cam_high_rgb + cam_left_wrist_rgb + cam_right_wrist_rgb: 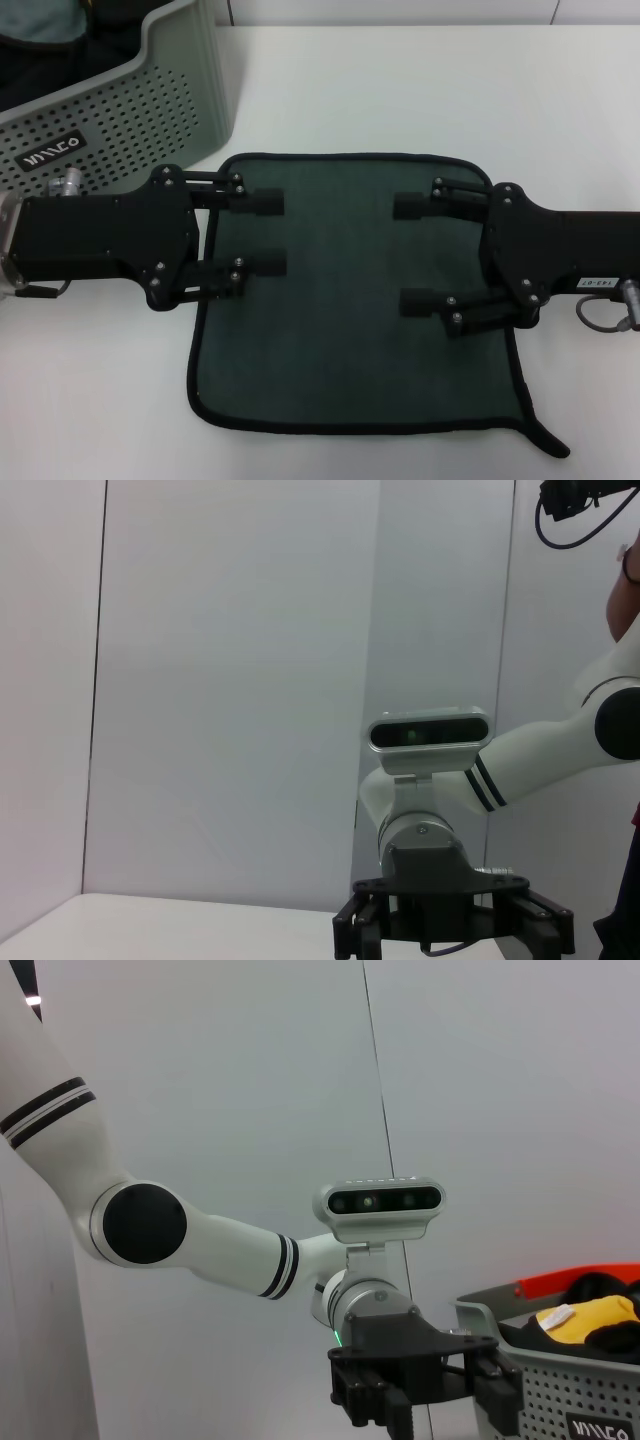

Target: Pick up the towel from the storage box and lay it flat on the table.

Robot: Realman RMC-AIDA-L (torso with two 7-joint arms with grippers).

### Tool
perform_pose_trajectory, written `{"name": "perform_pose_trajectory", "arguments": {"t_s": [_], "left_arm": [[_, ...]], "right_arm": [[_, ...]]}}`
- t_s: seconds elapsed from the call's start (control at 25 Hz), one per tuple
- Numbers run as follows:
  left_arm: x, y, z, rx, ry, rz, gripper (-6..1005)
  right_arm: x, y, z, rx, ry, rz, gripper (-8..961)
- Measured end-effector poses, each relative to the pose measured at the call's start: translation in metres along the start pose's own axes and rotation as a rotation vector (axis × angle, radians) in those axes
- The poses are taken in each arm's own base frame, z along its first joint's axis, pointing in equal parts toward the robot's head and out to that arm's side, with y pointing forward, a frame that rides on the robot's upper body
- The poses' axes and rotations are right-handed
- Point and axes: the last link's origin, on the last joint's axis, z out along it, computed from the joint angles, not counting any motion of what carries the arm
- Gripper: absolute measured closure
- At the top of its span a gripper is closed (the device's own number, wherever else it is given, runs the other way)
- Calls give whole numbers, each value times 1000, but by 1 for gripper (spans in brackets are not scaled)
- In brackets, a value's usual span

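I am hovering my left pincer [262, 233] and right pincer [418, 255], both spread and empty, over the towel [345, 300], seemingly lying flat on the surface [420, 90] beside the storage box [130, 110].

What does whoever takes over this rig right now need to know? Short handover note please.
Left gripper: open, holding nothing, fingers over the towel's left part.
Right gripper: open, holding nothing, fingers over its right part.
Towel: out of the storage box, spread green side up on the table, loop at the near right corner.
Done: pick and lay-out look complete.
Left: probably only pulling both arms back; other cloth items remain in the box.
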Motion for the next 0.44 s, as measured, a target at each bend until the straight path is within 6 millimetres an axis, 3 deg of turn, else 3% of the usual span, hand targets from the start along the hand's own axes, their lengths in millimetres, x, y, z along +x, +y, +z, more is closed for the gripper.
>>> {"name": "perform_pose_trajectory", "arguments": {"t_s": [0.44], "left_arm": [[0, -1, 2, 0, 3, 3, 484]], "right_arm": [[2, 1, -2, 8, -4, 11, 54]]}}
